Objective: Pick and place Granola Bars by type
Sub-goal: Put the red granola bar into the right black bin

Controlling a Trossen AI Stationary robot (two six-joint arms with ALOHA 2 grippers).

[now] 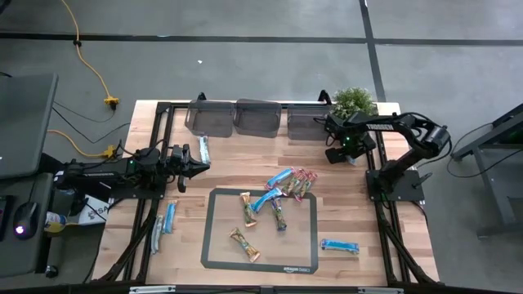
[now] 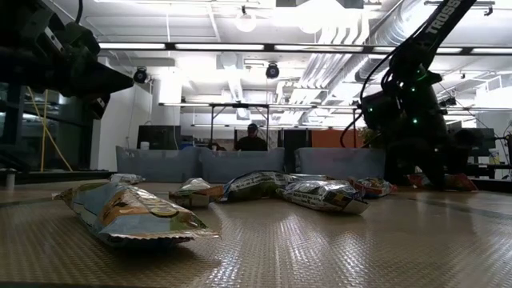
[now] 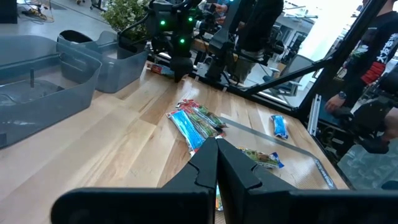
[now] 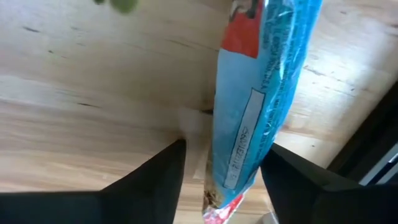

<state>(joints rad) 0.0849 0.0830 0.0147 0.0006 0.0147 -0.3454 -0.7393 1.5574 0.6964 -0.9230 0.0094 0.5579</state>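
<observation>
Several granola bars lie flat on the dark mat (image 1: 214,245) and the wood beside it: tan ones (image 1: 245,245), blue ones (image 1: 265,198), red-pink ones (image 1: 302,181), and pale ones at the left (image 1: 169,216). One pale bar (image 1: 204,149) lies just beyond my left gripper (image 1: 196,166), which is shut and empty above the table's left side. My right gripper (image 1: 341,153) points down at the far right by the bins. It is open, with its fingers (image 4: 161,177) on either side of a blue and red bar (image 4: 255,106) lying on the wood. My right gripper comes at the blue and red bar from above, its fingers across the bar's width. The bar lies flat on the wood between them. One finger (image 4: 292,177) stands close by the bar's edge; I cannot tell whether it touches.
Three clear grey bins (image 1: 257,114) stand in a row at the far edge, with a green plant (image 1: 353,100) behind the rightmost. A blue bar (image 1: 339,246) lies right of the mat. People show in the room beyond the table (image 3: 367,56).
</observation>
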